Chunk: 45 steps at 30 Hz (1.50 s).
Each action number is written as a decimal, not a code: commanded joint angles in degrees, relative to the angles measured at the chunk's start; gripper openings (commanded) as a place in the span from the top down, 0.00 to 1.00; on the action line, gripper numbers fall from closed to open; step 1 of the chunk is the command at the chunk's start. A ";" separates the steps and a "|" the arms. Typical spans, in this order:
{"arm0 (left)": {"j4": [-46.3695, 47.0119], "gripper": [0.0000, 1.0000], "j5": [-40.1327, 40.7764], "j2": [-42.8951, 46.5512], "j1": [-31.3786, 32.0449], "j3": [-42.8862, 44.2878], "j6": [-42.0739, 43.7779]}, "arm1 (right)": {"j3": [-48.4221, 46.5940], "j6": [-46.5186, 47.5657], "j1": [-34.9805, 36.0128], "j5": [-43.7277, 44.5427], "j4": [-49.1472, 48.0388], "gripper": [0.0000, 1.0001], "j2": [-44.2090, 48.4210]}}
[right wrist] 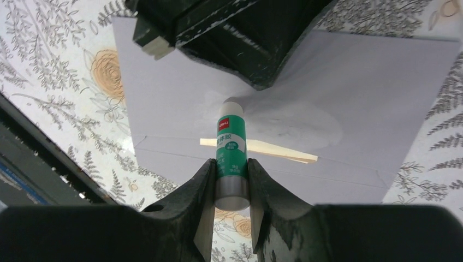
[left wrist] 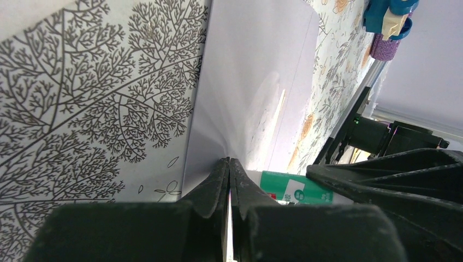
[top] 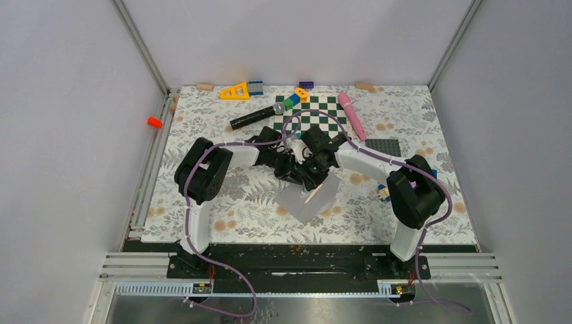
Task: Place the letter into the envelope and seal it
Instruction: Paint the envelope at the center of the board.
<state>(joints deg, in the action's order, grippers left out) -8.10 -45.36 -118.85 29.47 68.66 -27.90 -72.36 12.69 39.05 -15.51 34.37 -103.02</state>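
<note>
The envelope (top: 311,199) lies flat on the floral table (top: 202,121), near the front and between the two arms. From overhead its far edge is covered by both wrists, so the flap cannot be made out there. The left gripper (left wrist: 229,164) is closed and pressing down on the envelope inside its edge, and the paper (left wrist: 245,82) around its fingertips is nearly smooth. The right gripper (right wrist: 232,169) is clamped on a green-and-white glue stick (right wrist: 231,147), whose white tip points at the paper (right wrist: 355,82) just under the left gripper's dark body; whether the tip touches is unclear. A thin cream strip (right wrist: 273,150) shows along a fold line; whether it is the letter cannot be told. Farther back lie a checkerboard (top: 317,111) and a dark studded plate (top: 384,145).
</note>
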 commanded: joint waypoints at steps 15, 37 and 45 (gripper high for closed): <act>-0.68 1.00 9.32 -0.32 0.93 -1.56 3.38 | 0.35 0.19 -0.84 1.80 -1.68 1.00 2.27; -1.09 1.00 10.12 0.11 0.88 -1.65 3.38 | 0.90 8.22 3.22 -8.60 6.41 1.00 3.23; -1.02 1.00 9.83 0.24 0.92 -1.67 3.55 | 1.50 6.01 3.25 -2.25 3.51 1.00 3.23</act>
<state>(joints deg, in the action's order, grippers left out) -8.05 -43.59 -118.21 30.06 68.53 -27.86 -71.64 19.64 41.69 -21.32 38.76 -102.08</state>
